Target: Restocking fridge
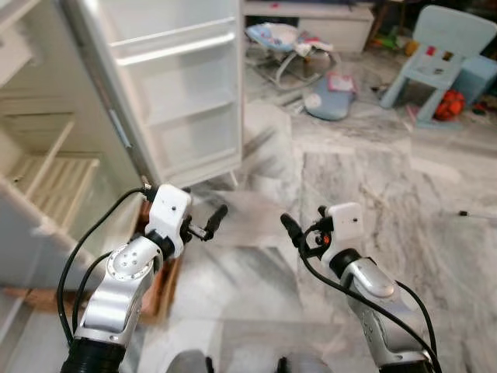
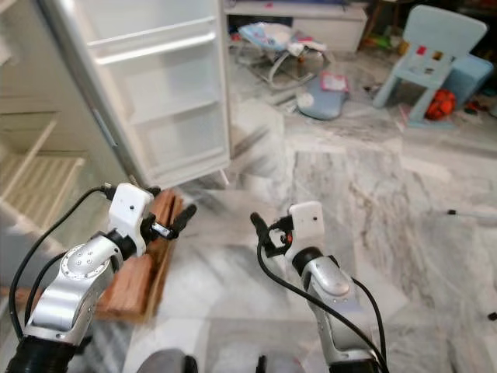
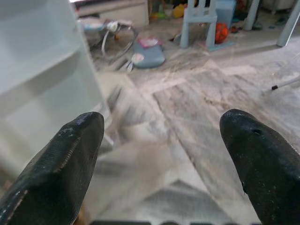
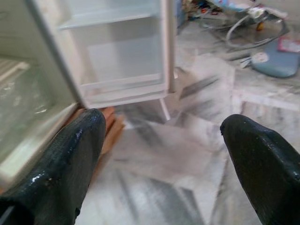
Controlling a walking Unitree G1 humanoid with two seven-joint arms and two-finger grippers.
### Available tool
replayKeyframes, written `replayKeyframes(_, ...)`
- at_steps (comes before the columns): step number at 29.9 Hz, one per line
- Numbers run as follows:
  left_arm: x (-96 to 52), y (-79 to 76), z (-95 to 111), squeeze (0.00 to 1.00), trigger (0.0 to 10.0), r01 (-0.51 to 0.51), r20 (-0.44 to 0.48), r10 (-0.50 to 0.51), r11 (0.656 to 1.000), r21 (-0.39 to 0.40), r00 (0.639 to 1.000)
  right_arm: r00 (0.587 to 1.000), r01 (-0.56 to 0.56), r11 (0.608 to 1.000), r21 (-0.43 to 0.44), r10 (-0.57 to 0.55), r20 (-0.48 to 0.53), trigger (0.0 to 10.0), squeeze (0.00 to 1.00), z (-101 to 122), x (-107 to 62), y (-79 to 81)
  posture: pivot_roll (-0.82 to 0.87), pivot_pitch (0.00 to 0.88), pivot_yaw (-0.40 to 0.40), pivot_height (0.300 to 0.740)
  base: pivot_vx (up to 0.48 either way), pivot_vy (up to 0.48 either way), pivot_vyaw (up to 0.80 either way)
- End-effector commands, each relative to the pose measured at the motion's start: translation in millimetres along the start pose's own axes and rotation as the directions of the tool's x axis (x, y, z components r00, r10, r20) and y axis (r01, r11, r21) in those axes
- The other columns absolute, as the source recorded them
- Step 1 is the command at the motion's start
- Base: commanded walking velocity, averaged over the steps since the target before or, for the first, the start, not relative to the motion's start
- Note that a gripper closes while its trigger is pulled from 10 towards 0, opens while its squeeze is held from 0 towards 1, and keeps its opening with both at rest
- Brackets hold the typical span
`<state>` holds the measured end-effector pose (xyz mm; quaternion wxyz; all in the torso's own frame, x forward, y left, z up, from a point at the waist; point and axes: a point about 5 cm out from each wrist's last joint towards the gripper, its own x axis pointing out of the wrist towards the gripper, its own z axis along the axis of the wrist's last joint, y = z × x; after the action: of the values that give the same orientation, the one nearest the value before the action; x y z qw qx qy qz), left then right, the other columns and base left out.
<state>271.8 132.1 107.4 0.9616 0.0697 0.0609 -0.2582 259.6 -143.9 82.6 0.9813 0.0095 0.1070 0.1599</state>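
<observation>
Two silver arms reach forward over a grey marble floor (image 1: 365, 179) in the left eye view. The left gripper (image 1: 210, 223) hangs just off the bottom corner of the open fridge door (image 1: 175, 85), whose white shelves hold nothing; the right gripper (image 1: 295, 231) hangs near it over bare floor. The fridge (image 1: 39, 179) body stands at the robot's left, with pale shelves inside. A brown wooden pallet (image 1: 159, 291) lies under its front edge. Far across the floor stand a light blue child's chair (image 1: 443, 54) with an orange ball (image 1: 449, 105) beneath it, and a baby bouncer (image 1: 287, 47).

From the right eye the scene is the same, the pallet (image 2: 144, 264) plainer beside the left arm.

Looking along the left wrist, the two black fingers (image 3: 61, 164) stand wide apart with nothing between them, floor and chair (image 3: 199, 21) beyond.

Looking along the right wrist, its fingers (image 4: 70, 159) are likewise spread wide and hold nothing; past them are the door's lower shelves (image 4: 122, 56) and the fridge's bottom edge.
</observation>
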Motion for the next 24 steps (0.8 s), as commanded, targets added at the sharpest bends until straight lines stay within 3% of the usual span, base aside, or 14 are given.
replayKeyframes(1, 1.4, -3.7, 3.6, 0.00, 10.0, -0.006, 0.005, 0.006, 1.000, 0.026, 1.000, 1.000, 0.018, 1.000, -0.017, -0.018, 0.002, 10.0, 0.00, -0.1, 3.2, -4.2, 0.12, 0.065, 0.016, 0.740, 0.435, 0.000, 0.00)
replayKeyframes(8, -4.6, -3.6, 7.1, 0.00, 10.0, -0.011, -0.001, 0.011, 0.999, 0.035, 1.000, 0.992, 0.093, 0.995, -0.046, -0.089, 0.092, 10.0, 0.00, 23.7, 11.9, -10.2, 0.09, 0.093, 0.039, 0.740, 0.432, 0.000, 0.00)
replayKeyframes(11, 0.4, -1.0, 0.6, 0.00, 10.0, -0.068, -0.006, 0.069, 0.994, 0.086, 0.998, 0.985, 0.143, 0.988, -0.065, -0.136, 0.107, 10.0, 0.00, 25.2, 10.4, -12.7, 0.06, 0.096, 0.032, 0.740, 0.385, -0.124, 0.00)
replayKeyframes(20, 12.9, -12.5, 3.1, 0.00, 10.0, -0.038, 0.027, 0.037, 0.998, 0.047, 0.999, 0.971, 0.216, 0.976, 0.027, -0.218, 0.099, 10.0, 0.00, 15.4, 9.7, -11.3, 0.02, 0.052, 0.031, 0.740, 0.257, -0.338, 0.00)
replayKeyframes(24, 14.6, -8.8, 3.8, 0.00, 10.0, -0.057, 0.051, 0.057, 0.998, -0.008, 0.997, 0.965, 0.231, 0.972, 0.044, -0.235, 0.119, 10.0, 0.00, 21.4, 16.8, -10.8, 0.01, 0.051, 0.035, 0.740, 0.000, 0.000, -0.73)
